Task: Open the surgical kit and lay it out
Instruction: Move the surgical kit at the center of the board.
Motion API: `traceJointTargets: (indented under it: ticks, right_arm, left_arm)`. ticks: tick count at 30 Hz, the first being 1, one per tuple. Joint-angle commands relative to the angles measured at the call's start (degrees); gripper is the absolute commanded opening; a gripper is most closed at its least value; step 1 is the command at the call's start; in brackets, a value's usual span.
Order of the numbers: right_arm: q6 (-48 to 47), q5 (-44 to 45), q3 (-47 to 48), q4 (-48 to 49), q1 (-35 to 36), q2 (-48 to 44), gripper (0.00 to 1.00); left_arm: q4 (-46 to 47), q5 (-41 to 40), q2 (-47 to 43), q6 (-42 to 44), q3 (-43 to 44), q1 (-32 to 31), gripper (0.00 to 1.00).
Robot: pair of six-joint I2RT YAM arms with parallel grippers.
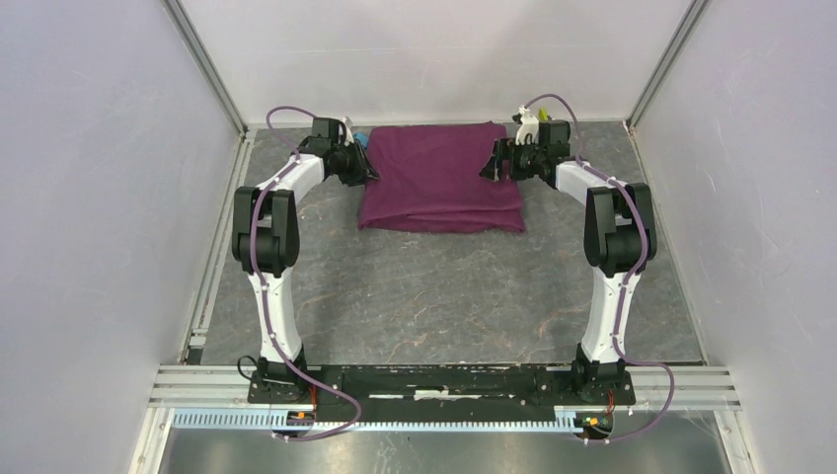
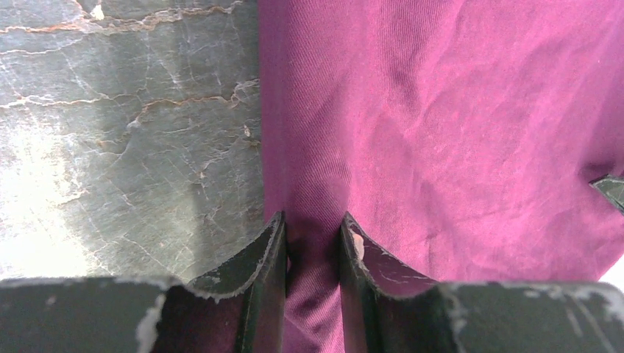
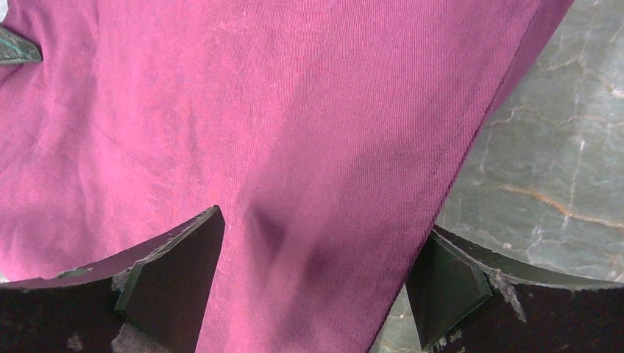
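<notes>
- purple wrap (image 1: pixel 441 178) folded shut at worktop's (image 1: pixel 434 286) 12 o'clock, 0 laid out yet imo
- L hand (image 2: pixel 313 224), wrap's 9 o'clock edge: nearly closed, pinching it
- R hand (image 3: pixel 324 228), 3 o'clock edge: wide open, holding nothing

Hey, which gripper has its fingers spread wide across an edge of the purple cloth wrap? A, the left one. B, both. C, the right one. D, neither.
C: the right gripper straddles the edge of the purple cloth wrap with its fingers far apart, while the left gripper has its fingers close together with a fold of the cloth between them.
</notes>
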Motion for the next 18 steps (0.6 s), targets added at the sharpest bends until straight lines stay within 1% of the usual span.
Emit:
traceJointTargets:
  ticks: [1,7,13,18]
  right_arm:
    - [-2.4,-2.9,7.0,0.2,2.2,1.2,0.92]
    - [-3.4,-2.1,6.4,-0.9,2.0,1.3,0.92]
    - [-4.3,-1.3,2.8,0.3,1.6,-0.3,0.92]
    - [-4.4,-1.2,4.7,-0.6,0.4,0.6,0.91]
  left_arm:
    - [-1.6,3.1,4.3,0.6,0.0,-2.0,0.25]
    - [-1.1,3.9,5.3,0.2,0.2,-3.1,0.26]
    - [-1.2,4.6,5.3,0.0,0.9,-3.4,0.27]
    - [-1.1,4.7,5.5,-0.1,0.4,-4.2,0.27]
